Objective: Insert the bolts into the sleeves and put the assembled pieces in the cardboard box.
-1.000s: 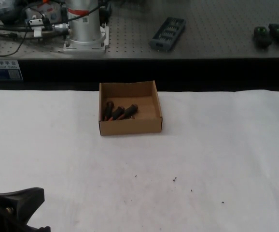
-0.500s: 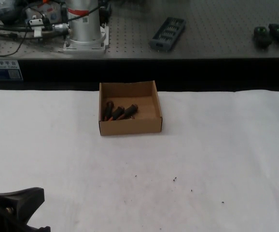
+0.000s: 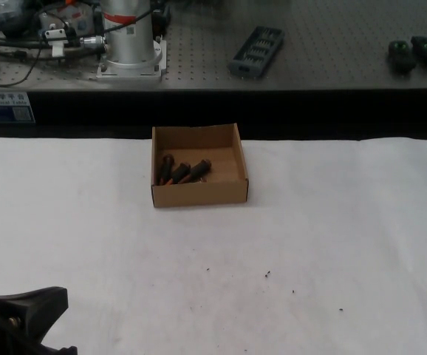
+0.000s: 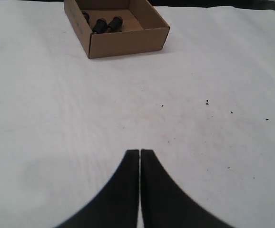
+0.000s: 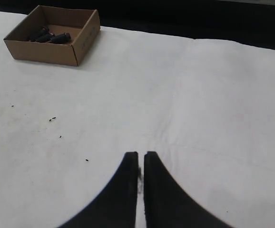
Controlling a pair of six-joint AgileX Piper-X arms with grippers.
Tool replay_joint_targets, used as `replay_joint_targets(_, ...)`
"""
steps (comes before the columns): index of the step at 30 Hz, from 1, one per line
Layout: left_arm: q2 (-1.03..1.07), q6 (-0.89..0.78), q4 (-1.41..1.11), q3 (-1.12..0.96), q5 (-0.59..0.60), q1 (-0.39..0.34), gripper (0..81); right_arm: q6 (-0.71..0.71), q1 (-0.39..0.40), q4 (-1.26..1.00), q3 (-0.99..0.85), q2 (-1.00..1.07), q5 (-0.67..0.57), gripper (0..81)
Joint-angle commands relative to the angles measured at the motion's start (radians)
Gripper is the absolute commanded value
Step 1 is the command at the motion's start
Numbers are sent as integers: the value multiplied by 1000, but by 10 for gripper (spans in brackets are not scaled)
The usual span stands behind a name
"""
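Note:
The open cardboard box [image 3: 234, 164] stands on the white sheet near its far edge. Three dark assembled pieces [image 3: 179, 171] lie side by side in its left half; they also show in the left wrist view as assembled pieces [image 4: 101, 24] inside the box [image 4: 128, 42], and in the right wrist view as assembled pieces [image 5: 49, 36] inside the box [image 5: 42, 53]. My left gripper [image 4: 140, 153] is shut and empty, well short of the box. My right gripper [image 5: 141, 155] is shut and empty too, far from the box. A dark arm part [image 3: 18, 318] sits at the near left corner.
Behind the sheet runs a perforated metal bench with a silver post [image 3: 128, 33], cables [image 3: 21, 37], a dark ribbed block [image 3: 256, 49] and two dark round parts [image 3: 414, 53]. Small dark specks [image 3: 267, 274] dot the white sheet [image 3: 332, 222].

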Motion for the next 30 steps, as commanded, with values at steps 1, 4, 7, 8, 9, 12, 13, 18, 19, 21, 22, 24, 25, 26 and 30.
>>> replay_joint_targets(1, -8, -9, -6, -3, -8, -5, 6, -9, -6, -15, -10, -7, -3, 43)
replay_joint_targets(4, -8, -9, -6, -3, -8, -5, 6, -9, -6, -15, -10, -7, -3, 43)
replay_joint_targets(7, -8, -9, -6, -3, -8, -5, 6, -9, -6, -15, -10, -7, -3, 43)
replay_joint_targets(8, -12, -9, -6, -3, -8, -5, 6, -9, -6, -15, -10, -7, -3, 43)
replay_joint_targets(9, -13, -9, -6, -3, -8, -5, 6, -9, -6, -15, -10, -7, -3, 43)
replay_joint_targets(12, -13, -9, -6, -3, -8, -5, 6, -9, -6, -15, -10, -7, -3, 43)
replay_joint_targets(13, -13, -9, -6, -3, -8, -5, 6, -9, -6, -15, -10, -7, -3, 43)
replay_joint_targets(18, -12, -9, -6, -3, -8, 3, 6, -9, -6, -15, -10, -7, -3, 43)
replay_joint_targets(19, -12, -9, -6, -3, -8, 11, 6, -9, -6, -15, -10, -7, -3, 43)
replay_joint_targets(21, -12, -9, -6, -3, -8, 32, 6, -9, -6, -15, -10, -7, -3, 43)
replay_joint_targets(22, -12, -9, -6, -3, -8, 47, 6, -9, -6, -15, -10, -7, -3, 43)
replay_joint_targets(24, -12, -9, -6, -3, -8, 79, 6, -9, -6, -15, -10, -7, -3, 43)
replay_joint_targets(25, -12, -9, -6, -3, -8, 92, 6, -9, -6, -15, -10, -7, -3, 43)
replay_joint_targets(26, -15, -9, -6, -3, -8, 107, 6, -9, -6, -15, -10, -7, -3, 43)
replay_joint_targets(30, -42, -9, -6, 1, -8, 160, 6, -9, -6, -15, -10, -7, -3, 43)
